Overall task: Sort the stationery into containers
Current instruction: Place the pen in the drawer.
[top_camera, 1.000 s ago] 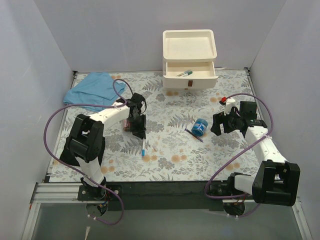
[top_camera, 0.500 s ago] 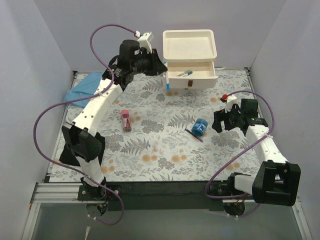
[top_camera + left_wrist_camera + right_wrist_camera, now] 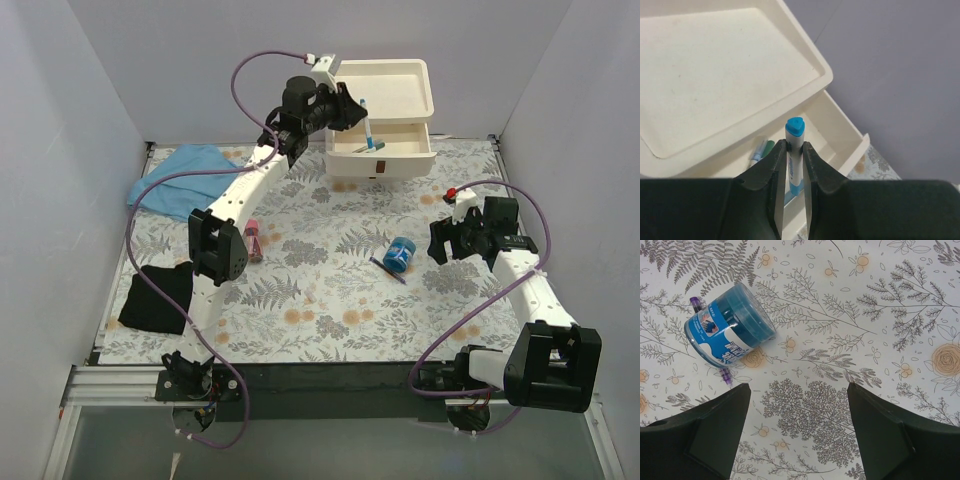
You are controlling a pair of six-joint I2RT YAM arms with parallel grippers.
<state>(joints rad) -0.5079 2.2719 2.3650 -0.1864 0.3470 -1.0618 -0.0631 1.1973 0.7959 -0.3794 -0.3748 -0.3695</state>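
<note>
At the left of the bench (image 3: pixel 330 330) a light-blue cloth (image 3: pixel 172 178) lies crumpled. A pink tube (image 3: pixel 253 239) rests on the fern-print cover close to the left arm.

That arm reaches to the far side. There the left fingers (image 3: pixel 345 108) are pinched narrow on a white pen with a blue cap (image 3: pixel 367 122), held over the cream drawer unit (image 3: pixel 380 90). The left wrist view shows both fingers (image 3: pixel 779 159) clamped on the barrel, the blue cap showing past their tips. The pen hangs above the pulled-out top drawer (image 3: pixel 842 137), just beyond the rim of the tray top (image 3: pixel 715 70). A green-capped pen (image 3: pixel 761 150) already lies in that drawer.

The step in hand appears to be dropping this pen in beside it. The next move would call for easing the pen down clear of the tray's lip, then parting the fingers so it falls into the drawer rather than onto the bench.

Further right, a blue jar lies on its side beside a thin purple pen (image 3: pixel 385 268). The right fingers (image 3: pixel 725 415) are spread wide over the bench near the jar and hold nothing. The jar, the purple pen and the pink tube are not yet sorted.
</note>
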